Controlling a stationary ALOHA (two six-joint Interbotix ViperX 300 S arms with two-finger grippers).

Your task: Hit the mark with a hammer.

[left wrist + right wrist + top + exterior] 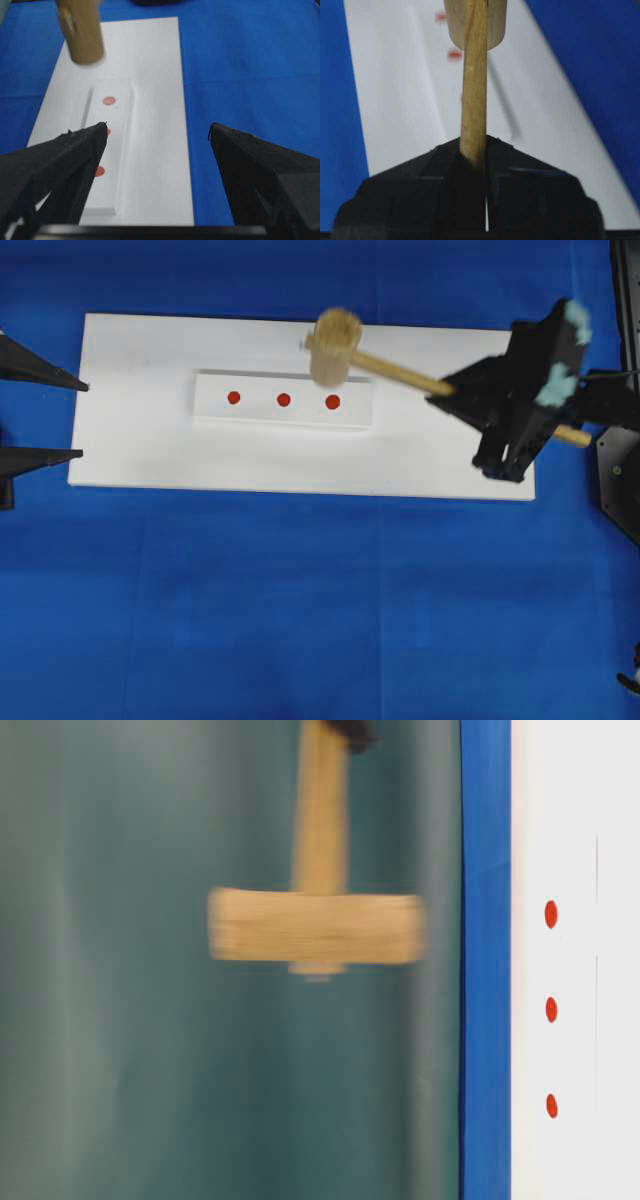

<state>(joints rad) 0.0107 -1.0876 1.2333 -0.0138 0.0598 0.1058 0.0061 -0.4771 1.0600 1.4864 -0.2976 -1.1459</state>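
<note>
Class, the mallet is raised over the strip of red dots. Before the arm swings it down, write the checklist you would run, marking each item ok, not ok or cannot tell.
1. Right gripper shut on the hammer handle: ok.
2. Hammer head raised off the white board: ok, it hangs in the air in the table-level view.
3. Head lined up with the rightmost red dot: cannot tell; overhead it sits just behind that dot, and the head is blurred.
4. Three red dots uncovered on the raised strip: ok.
5. Left gripper open and at the board's far edge, away from the swing: ok.
</note>
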